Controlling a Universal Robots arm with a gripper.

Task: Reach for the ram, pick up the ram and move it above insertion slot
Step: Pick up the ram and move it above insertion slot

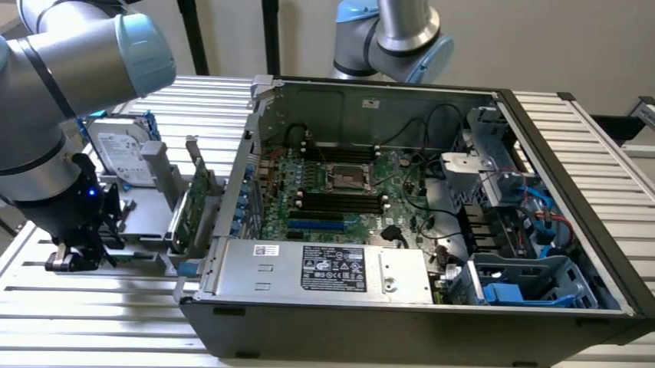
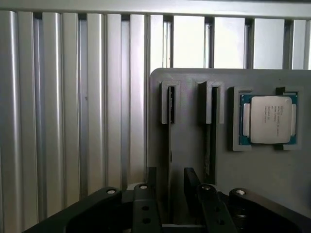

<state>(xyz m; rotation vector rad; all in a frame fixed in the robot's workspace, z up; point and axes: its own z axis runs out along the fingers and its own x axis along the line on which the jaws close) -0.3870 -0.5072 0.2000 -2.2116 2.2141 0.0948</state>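
The ram (image 2: pixel 170 104) stands on edge in a narrow slot of a grey holder (image 2: pixel 252 184), seen as a thin dark strip. My gripper (image 2: pixel 171 178) hovers right over it, open, with one finger on each side of that slot and nothing between them touching. In the exterior view the gripper (image 1: pixel 77 257) hangs low at the left, over the holder beside the open computer case. The black memory sockets (image 1: pixel 338 201), where the insertion slot lies, sit mid-motherboard inside the case.
A neighbouring holder slot (image 2: pixel 210 131) carries another thin dark edge, and a processor chip (image 2: pixel 270 119) lies in a recess. A hard drive (image 1: pixel 121 153) and an expansion card (image 1: pixel 195 207) stand between gripper and case. The case wall (image 1: pixel 241 176), power supply (image 1: pixel 317 268) and a second arm (image 1: pixel 394 38) are nearby.
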